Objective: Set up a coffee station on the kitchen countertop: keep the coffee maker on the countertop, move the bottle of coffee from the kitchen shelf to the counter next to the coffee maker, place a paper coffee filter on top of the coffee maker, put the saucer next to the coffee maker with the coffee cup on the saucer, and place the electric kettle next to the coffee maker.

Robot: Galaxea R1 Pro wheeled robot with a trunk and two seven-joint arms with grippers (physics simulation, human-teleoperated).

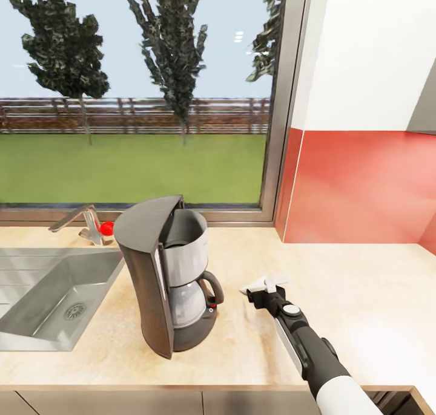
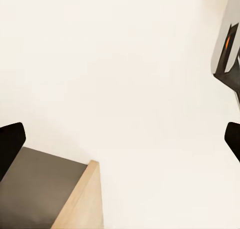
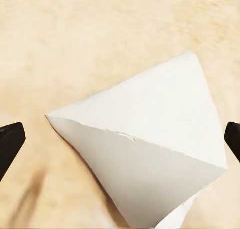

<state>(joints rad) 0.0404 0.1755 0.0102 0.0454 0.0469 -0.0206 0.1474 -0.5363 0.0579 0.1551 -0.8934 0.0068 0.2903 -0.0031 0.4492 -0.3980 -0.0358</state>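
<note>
On the light beige wood-look tabletop [image 1: 363, 288], the tall dark grey coffee maker [image 1: 166, 276] is seen beside the steel sink [image 1: 42, 294]. Just right of it, the thin white folded paper filter [image 3: 150, 154] is seen standing open between the fingers of the right hand [image 1: 266, 284], which is held wide open. The left hand [image 2: 120, 139] is spread open too, with nothing in it.

Bright, even daylight pours through the window [image 1: 139, 94]. The coffee maker [image 1: 166, 276] drops a soft shadow on the countertop [image 1: 357, 282]. The left wrist view is washed out pale; everything renders sharp, no blur.
</note>
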